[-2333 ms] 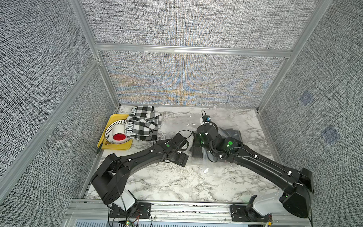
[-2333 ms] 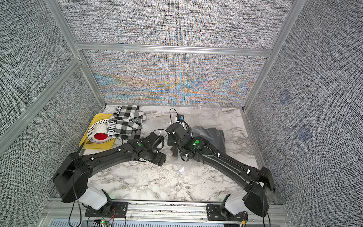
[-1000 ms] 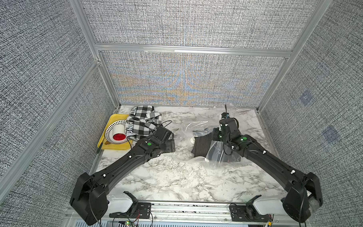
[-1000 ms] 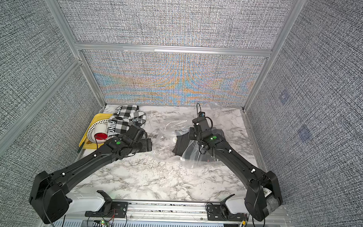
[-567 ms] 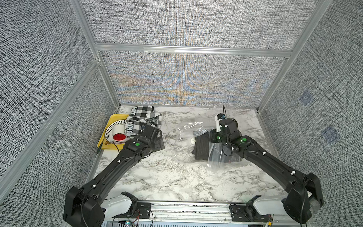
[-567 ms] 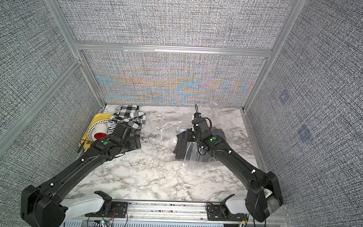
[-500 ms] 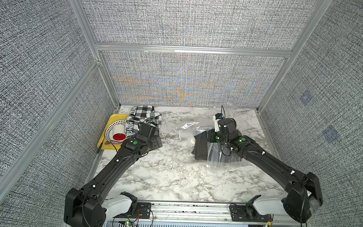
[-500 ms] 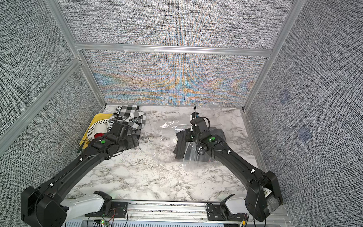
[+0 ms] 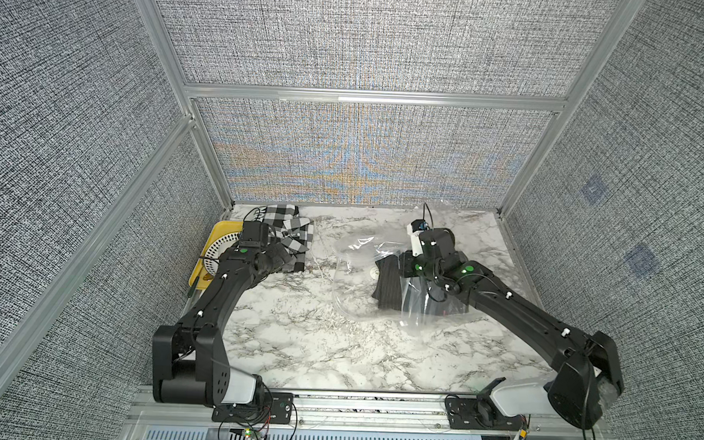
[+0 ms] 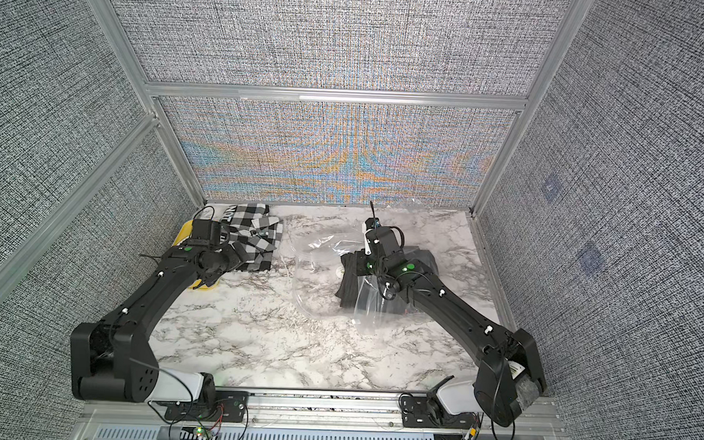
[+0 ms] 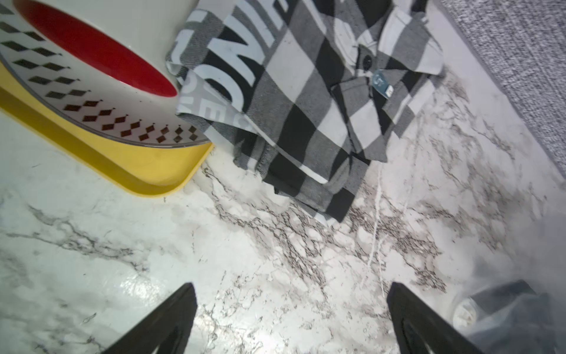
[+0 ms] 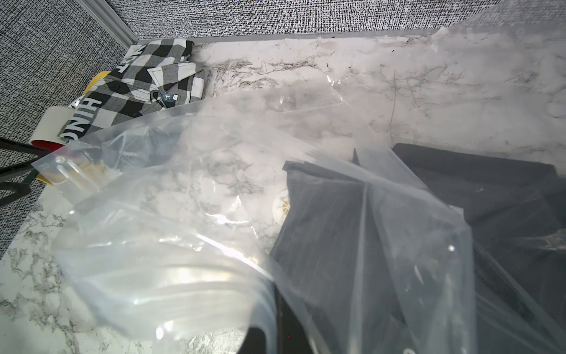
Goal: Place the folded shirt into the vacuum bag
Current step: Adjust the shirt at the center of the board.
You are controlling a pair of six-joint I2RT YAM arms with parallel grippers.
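Two arms reach over a marble table [image 9: 298, 340]. At the far left a yellow tray [image 11: 147, 171] carries a patterned white dish [image 11: 101, 101] with a white and red cup on it. The checked shirt [image 11: 306, 101] lies folded in the back corner, one edge lapping over the dish and tray. The left gripper [image 11: 291, 286] hovers just beside the shirt's near edge with its jaws spread wide and nothing between them. The shirt looks light, soft and floppy, and a pinch on one layer would likely let the folds slide apart. The thick folded edge nearest the gripper seems the best hold, taking the whole stack and keeping clear of the dish. Toward the middle the vacuum bag [image 9: 352, 285] arches up off the table, its opening seemingly turned toward the shirt and its round white valve [image 9: 374, 272] showing through. Its film looks thin and slippery and would probably sag shut if released. A dark garment [image 9: 388, 286] lies under the film, apparently inside. The right gripper [image 9: 404, 267] is closed and seems to pinch the bag's upper lip, though plastic hides the contact.
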